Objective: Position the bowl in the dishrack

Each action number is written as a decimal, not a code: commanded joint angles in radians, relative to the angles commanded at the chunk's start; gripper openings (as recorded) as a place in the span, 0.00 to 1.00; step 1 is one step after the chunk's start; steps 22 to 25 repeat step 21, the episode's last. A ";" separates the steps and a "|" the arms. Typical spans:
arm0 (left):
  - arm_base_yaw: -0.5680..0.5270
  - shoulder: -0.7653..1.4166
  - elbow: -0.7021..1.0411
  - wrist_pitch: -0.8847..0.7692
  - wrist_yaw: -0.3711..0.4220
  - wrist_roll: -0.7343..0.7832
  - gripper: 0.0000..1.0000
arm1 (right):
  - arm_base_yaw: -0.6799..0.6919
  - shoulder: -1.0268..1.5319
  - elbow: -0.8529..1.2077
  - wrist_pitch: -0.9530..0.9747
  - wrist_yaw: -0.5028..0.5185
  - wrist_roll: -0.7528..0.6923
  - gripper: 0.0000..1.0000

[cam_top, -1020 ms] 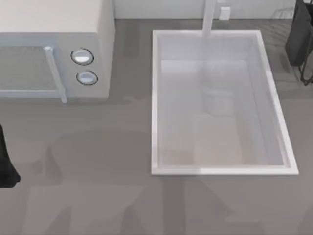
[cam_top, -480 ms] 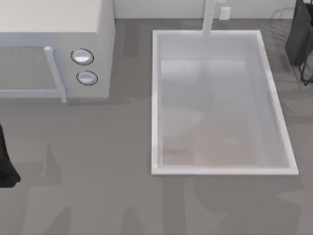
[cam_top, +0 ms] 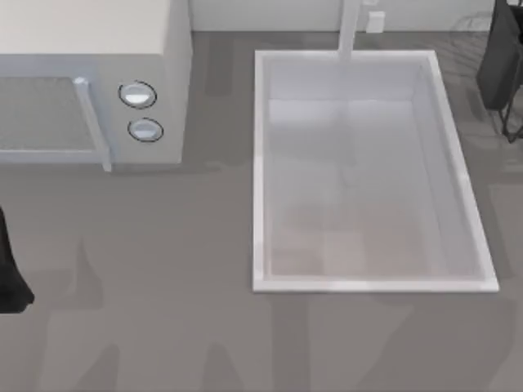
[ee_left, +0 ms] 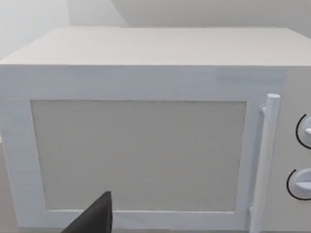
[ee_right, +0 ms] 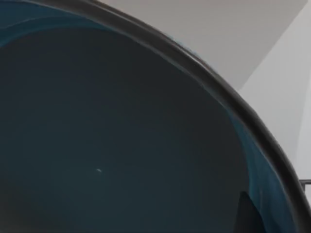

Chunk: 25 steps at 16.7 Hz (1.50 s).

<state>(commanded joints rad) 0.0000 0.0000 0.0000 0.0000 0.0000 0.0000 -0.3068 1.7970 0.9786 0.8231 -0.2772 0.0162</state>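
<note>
Bowl [ee_right: 112,145] close against right wrist camera, dark teal inside. Dishrack [cam_top: 505,65] at top view's upper right. Left arm [cam_top: 10,273] parked at left edge. Pincer states: cannot tell.

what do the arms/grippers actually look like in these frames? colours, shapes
Little is visible. The left arm is a plain black, blocky shape at the top view's left edge. The left gripper fingertip is a matte black wedge tapering to a point. A similar dark finger shows in the right wrist view. No cables or markings discernible.
</note>
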 joint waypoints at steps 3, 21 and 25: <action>0.000 0.000 0.000 0.000 0.000 0.000 1.00 | 0.000 0.000 0.000 0.000 0.000 0.000 0.08; 0.000 0.000 0.000 0.000 0.000 0.000 1.00 | 0.000 0.000 0.000 0.000 0.000 0.000 1.00; 0.000 0.000 0.000 0.000 0.000 0.000 1.00 | 0.000 0.000 0.000 0.000 0.000 0.000 1.00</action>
